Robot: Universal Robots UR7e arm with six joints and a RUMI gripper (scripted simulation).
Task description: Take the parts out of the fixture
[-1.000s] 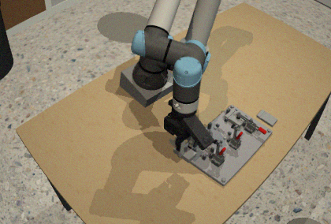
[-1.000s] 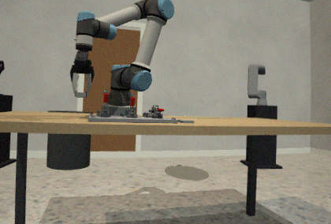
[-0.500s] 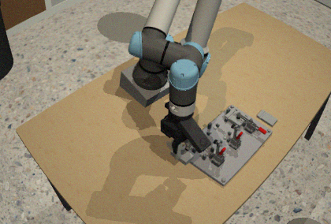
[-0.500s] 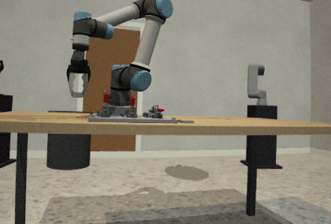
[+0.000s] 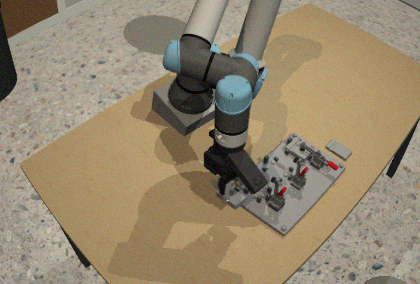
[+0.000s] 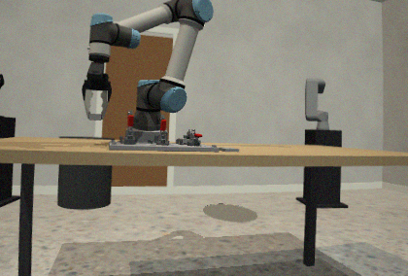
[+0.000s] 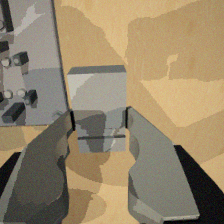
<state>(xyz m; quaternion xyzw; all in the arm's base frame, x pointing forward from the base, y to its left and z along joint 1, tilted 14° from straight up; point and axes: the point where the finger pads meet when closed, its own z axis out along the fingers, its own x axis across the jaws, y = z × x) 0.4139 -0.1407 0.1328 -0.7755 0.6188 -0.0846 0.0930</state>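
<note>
My gripper (image 5: 240, 190) (image 6: 94, 114) (image 7: 100, 109) points down, shut on a grey block-like part (image 5: 235, 198) (image 7: 97, 92). It holds the part well above the table, just off the left side of the fixture in the top view. The fixture (image 5: 309, 200) (image 6: 160, 148) (image 7: 44, 95) is a grey plate with pegs and three red-handled clamps. A flat grey part (image 5: 338, 149) (image 6: 228, 150) lies on the table beside the fixture's far right corner. Whether a part sits in the fixture by the far clamp is too small to tell.
Two clamp handles (image 5: 303, 172) (image 5: 282, 192) stand up from the fixture; the third handle (image 5: 333, 165) lies low, pointing outward. The arm's grey base block (image 5: 172, 112) stands behind the fixture on the wooden table (image 5: 360, 68). The arm's shadow falls across the table.
</note>
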